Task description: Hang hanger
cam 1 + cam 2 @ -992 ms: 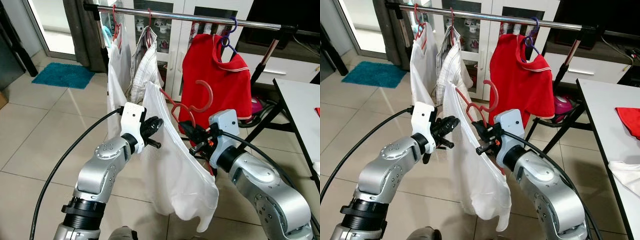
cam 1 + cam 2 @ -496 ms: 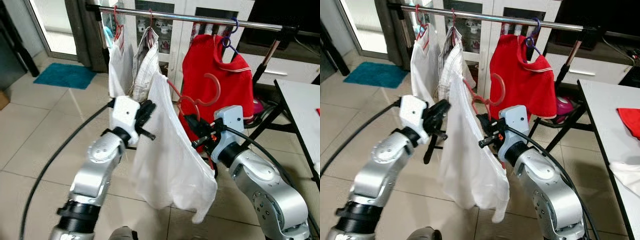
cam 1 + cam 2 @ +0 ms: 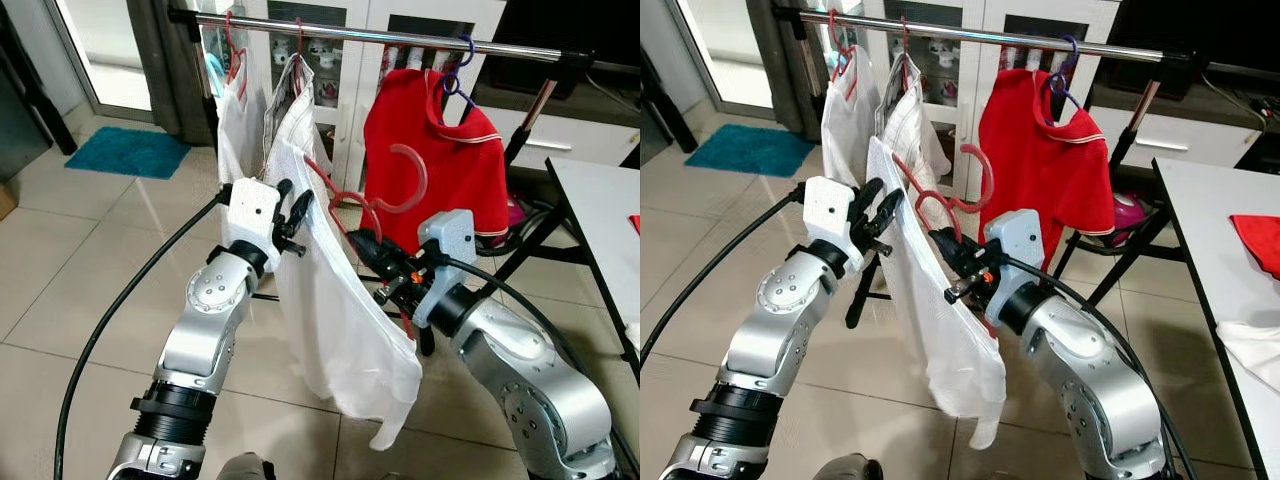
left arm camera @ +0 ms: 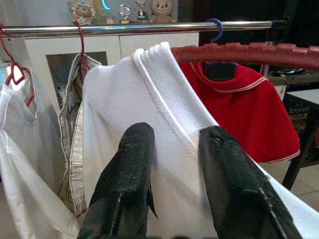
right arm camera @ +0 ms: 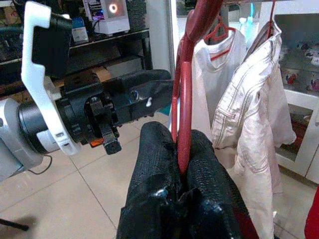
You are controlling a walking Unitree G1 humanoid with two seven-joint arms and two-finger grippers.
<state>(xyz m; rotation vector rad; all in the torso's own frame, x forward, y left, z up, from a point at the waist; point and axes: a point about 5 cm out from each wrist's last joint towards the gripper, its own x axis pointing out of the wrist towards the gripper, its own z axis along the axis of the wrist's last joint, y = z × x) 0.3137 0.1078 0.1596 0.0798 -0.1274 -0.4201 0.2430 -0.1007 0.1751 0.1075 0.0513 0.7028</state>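
Tiled floor (image 3: 80, 250) runs back to white cabinets, and across them, above my arms, spans the chrome rail (image 3: 400, 36), already carrying a white shirt (image 3: 232, 130), a pale striped garment (image 3: 290, 110) and a red shirt (image 3: 440, 165) on a blue hanger. At my right stands the white tabletop (image 3: 600, 220). Between my arms, below the rail, hangs the white garment (image 3: 340, 310) draped on the red hanger (image 3: 385, 195), its hook free in the air in front of the red shirt. My right claw (image 5: 182, 164) is pressed together on the hanger's red wire just under the hook. My left claw (image 4: 172, 144) is spread, both fingers in front of the garment's ribbed shoulder edge, not holding it. I judge this the carrying step: next I must lift the hook above the rail, into the gap between the striped garment and the red shirt, then lower it on.
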